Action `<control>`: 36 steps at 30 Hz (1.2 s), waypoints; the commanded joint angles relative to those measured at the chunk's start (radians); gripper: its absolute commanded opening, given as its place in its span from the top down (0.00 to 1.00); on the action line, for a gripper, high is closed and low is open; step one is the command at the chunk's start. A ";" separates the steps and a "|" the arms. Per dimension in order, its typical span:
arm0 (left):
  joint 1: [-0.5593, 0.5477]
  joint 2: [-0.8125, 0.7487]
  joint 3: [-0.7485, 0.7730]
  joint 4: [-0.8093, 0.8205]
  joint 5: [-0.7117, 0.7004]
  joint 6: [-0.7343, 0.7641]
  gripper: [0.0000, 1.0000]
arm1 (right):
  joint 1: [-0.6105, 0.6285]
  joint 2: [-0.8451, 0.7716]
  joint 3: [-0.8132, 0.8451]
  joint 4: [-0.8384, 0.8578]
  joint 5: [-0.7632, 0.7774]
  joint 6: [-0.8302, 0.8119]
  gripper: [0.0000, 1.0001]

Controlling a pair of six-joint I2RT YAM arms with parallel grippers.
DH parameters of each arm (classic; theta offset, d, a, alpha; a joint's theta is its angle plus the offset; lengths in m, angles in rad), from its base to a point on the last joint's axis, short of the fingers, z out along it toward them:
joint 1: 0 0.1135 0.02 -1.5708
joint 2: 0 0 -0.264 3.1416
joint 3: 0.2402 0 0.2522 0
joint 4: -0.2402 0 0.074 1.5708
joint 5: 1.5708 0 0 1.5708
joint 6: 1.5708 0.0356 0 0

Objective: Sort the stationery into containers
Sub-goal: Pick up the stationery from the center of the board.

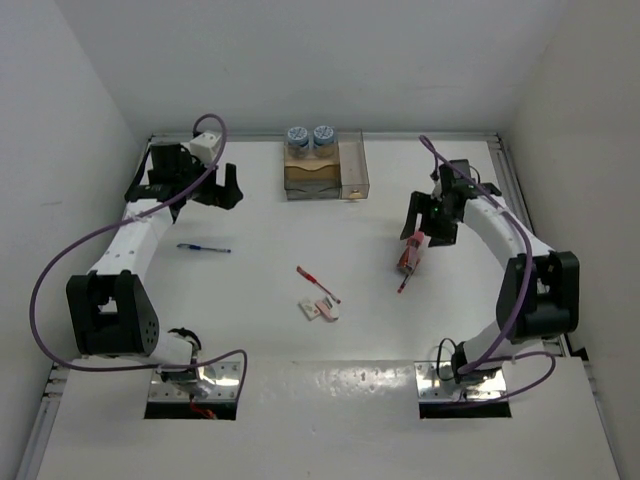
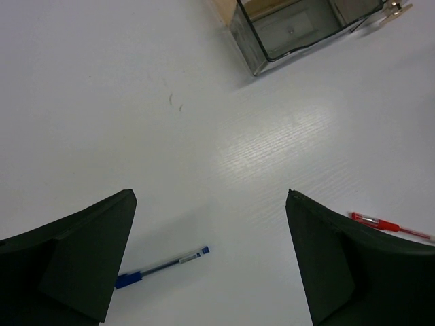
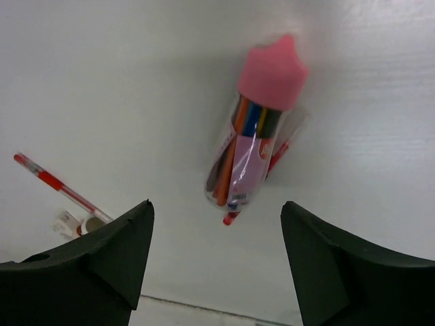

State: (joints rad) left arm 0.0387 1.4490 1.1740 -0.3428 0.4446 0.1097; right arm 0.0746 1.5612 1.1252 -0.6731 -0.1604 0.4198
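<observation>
The clear organiser (image 1: 352, 176) stands at the far centre with two blue-grey rolls (image 1: 310, 135) at its back; its corner shows in the left wrist view (image 2: 258, 47). A blue pen (image 1: 204, 248) lies left of centre, also in the left wrist view (image 2: 163, 266). My left gripper (image 1: 216, 190) is open and empty above the table (image 2: 211, 197). A pink-capped pack of pens (image 1: 411, 251) lies on a red pen at the right (image 3: 255, 146). My right gripper (image 1: 428, 222) is open just above it (image 3: 216, 207). Another red pen (image 1: 318, 284) and white-pink erasers (image 1: 318, 309) lie at the centre.
White walls close in the table on the left, back and right. Purple cables loop from both arms. The arm bases (image 1: 195, 375) sit at the near edge. The second red pen also shows in the right wrist view (image 3: 58, 187) and the left wrist view (image 2: 391, 225).
</observation>
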 commanded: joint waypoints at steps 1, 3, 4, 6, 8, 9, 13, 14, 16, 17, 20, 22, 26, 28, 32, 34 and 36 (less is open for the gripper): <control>-0.007 -0.045 -0.011 0.024 -0.029 -0.039 0.01 | 0.007 0.020 0.001 -0.026 0.021 0.145 0.26; -0.007 -0.062 -0.023 0.028 -0.037 -0.039 0.00 | 0.007 0.071 0.005 -0.020 0.015 0.155 0.31; -0.007 -0.068 -0.039 0.034 -0.040 -0.041 0.00 | 0.007 0.088 0.014 -0.022 0.016 0.169 0.32; -0.007 -0.085 -0.053 0.047 -0.044 -0.044 0.00 | 0.005 0.132 0.018 -0.020 0.016 0.180 0.36; -0.007 -0.094 -0.062 0.048 -0.050 -0.041 0.00 | 0.004 0.154 0.015 -0.014 0.016 0.189 0.39; -0.007 -0.096 -0.063 0.050 -0.053 -0.044 0.00 | 0.007 0.172 0.013 -0.014 0.022 0.191 0.40; -0.007 -0.101 -0.066 0.060 -0.055 -0.048 0.00 | 0.008 0.207 0.016 0.023 0.033 0.186 0.42; -0.007 -0.101 -0.068 0.065 -0.055 -0.048 0.00 | 0.008 0.215 0.022 0.029 0.018 0.183 0.42; -0.005 -0.095 -0.070 0.065 -0.055 -0.048 0.00 | 0.011 0.241 0.039 0.058 0.013 0.169 0.44; -0.006 -0.091 -0.070 0.065 -0.055 -0.048 0.00 | 0.010 0.250 0.042 0.067 0.015 0.166 0.44; -0.006 -0.081 -0.073 0.068 -0.056 -0.050 0.00 | 0.010 0.281 0.061 0.072 0.016 0.160 0.46; -0.007 -0.076 -0.074 0.071 -0.055 -0.051 0.00 | 0.010 0.301 0.073 0.073 0.012 0.160 0.51; -0.005 -0.068 -0.080 0.083 -0.052 -0.051 0.00 | 0.011 0.339 0.108 0.075 -0.017 0.189 0.67; -0.005 -0.067 -0.082 0.085 -0.047 -0.053 0.00 | 0.014 0.364 0.120 0.073 -0.031 0.215 0.74; -0.005 -0.058 -0.070 0.082 -0.046 -0.050 0.00 | 0.021 0.378 0.110 0.076 -0.085 0.333 0.98; -0.006 -0.055 -0.060 0.080 -0.044 -0.050 0.00 | 0.021 0.370 0.104 0.073 -0.134 0.361 1.00; -0.007 -0.055 -0.054 0.083 -0.041 -0.045 0.00 | 0.021 0.355 0.093 0.079 -0.174 0.382 1.00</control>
State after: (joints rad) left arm 0.0387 1.3926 1.0958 -0.2974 0.3920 0.0662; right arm 0.0845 1.9278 1.2198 -0.6117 -0.2497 0.7200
